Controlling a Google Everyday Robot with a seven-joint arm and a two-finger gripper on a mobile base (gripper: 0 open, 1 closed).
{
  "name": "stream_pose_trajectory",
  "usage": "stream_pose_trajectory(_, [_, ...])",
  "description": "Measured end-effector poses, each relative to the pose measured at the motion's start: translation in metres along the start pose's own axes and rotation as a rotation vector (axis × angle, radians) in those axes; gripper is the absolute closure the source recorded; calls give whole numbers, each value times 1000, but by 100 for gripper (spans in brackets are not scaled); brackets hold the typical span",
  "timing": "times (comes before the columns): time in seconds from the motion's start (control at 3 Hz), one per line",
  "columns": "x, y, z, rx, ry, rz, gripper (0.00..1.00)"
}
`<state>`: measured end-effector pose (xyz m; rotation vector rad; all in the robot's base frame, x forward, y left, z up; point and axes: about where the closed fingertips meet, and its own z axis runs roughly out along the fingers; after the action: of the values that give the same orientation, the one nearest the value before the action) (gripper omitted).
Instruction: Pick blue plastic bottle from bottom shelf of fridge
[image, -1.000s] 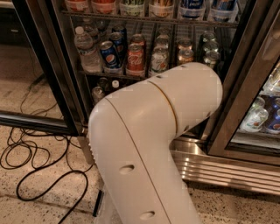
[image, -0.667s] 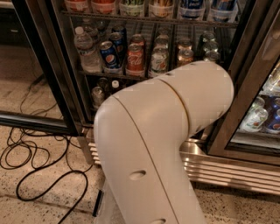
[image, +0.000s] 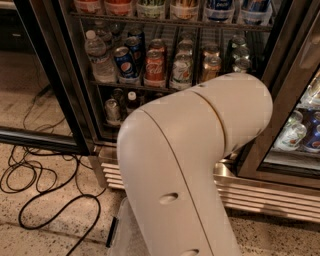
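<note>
I have just one camera to look through. It sits up high and looks forward and down at the fridge (image: 59, 85), which stands close in front of me. My own arm (image: 190, 165) is closer still. Its big pale elbow fills the middle and the bottom of my view, and the camera looks over it from behind and above. The arm hides the end effector, so I cannot see it at all. Left of the arm I can see a small bit of the bottom shelf (image: 113, 124). Lower down on the left I see the floor (image: 45, 227) with black cables (image: 30, 175). The top of the fridge is cut off.
</note>
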<state>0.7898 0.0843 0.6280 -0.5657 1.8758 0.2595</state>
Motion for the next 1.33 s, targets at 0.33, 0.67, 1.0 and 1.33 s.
stream_pose_trajectory(0.33, [-1,4,4,-14,-5,7,23])
stream_pose_trajectory(0.67, [-38,28,42,-75,-21,3,24])
stream_pose_trajectory(1.0, [-39,29,44,-76,-19,5,23])
stream_pose_trajectory(1.33, [-39,30,43,-63,-31,5,42])
